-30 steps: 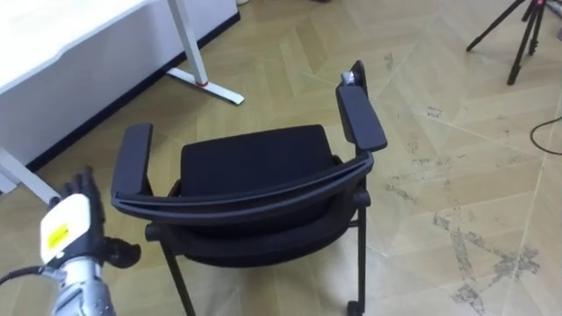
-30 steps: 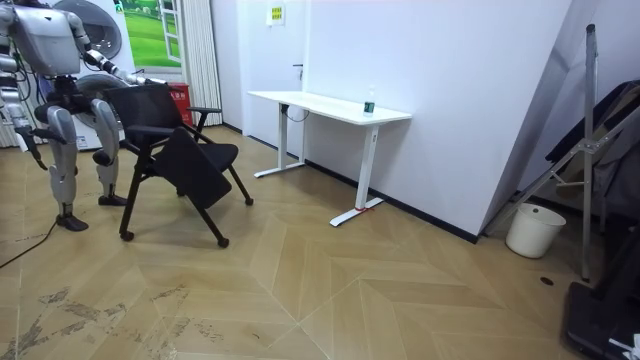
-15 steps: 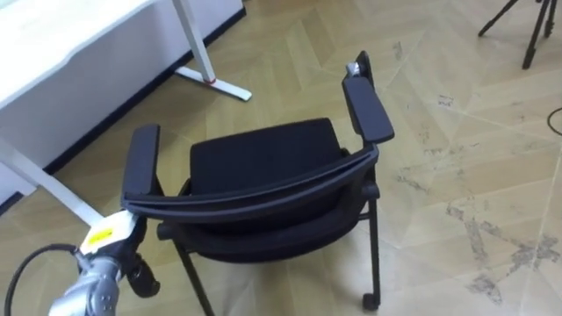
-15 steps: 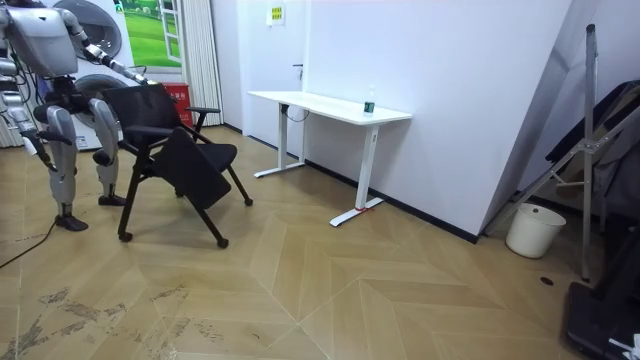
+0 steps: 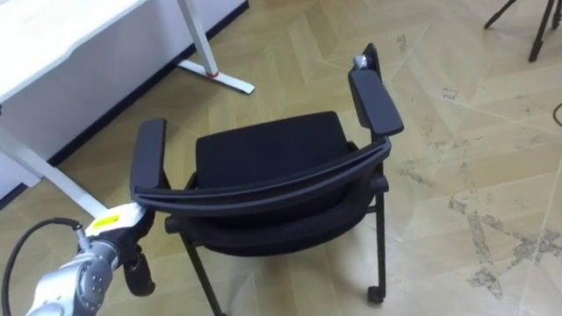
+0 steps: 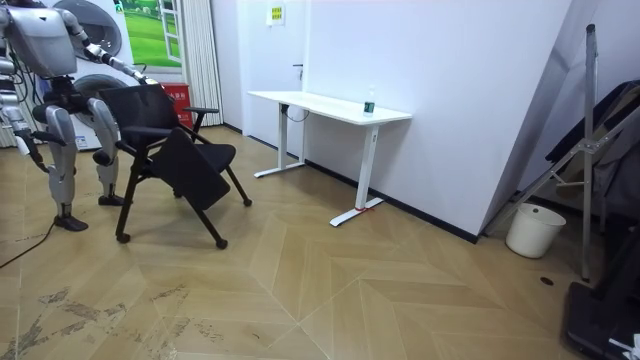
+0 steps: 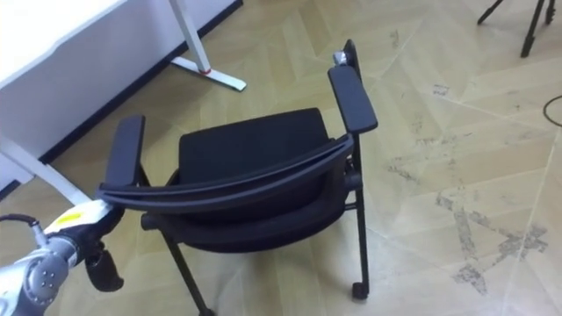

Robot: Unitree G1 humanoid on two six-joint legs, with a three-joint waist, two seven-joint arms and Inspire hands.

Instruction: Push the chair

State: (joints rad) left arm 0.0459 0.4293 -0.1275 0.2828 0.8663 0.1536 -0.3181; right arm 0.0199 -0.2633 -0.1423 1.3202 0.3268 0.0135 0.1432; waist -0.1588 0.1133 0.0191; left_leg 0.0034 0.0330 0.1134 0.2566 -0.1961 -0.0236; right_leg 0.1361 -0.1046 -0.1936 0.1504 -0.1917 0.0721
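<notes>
A black chair (image 5: 268, 154) with two armrests and wheeled legs stands just before me, its curved backrest (image 5: 263, 189) nearest to me. My left hand (image 5: 112, 224) is low at the left, up against the backrest's left end, its white back facing upward. Its fingers are hidden at the backrest. In the room view I stand behind the chair (image 6: 175, 140) at the room view's left, one arm reaching to the top of the backrest. My right hand (image 6: 27, 140) hangs by my side there.
A white desk (image 5: 53, 35) on a T-shaped foot (image 5: 219, 77) stands to the chair's front left, along the wall (image 6: 450, 90). Tripod legs (image 5: 536, 26) show at the far right. Bare wooden floor (image 5: 474, 149) lies beyond the chair and to its right.
My left hand, raised with straight fingers a second ago, has dropped and gone forward to the backrest's left end. The whole view has shifted a little; the chair has barely moved.
</notes>
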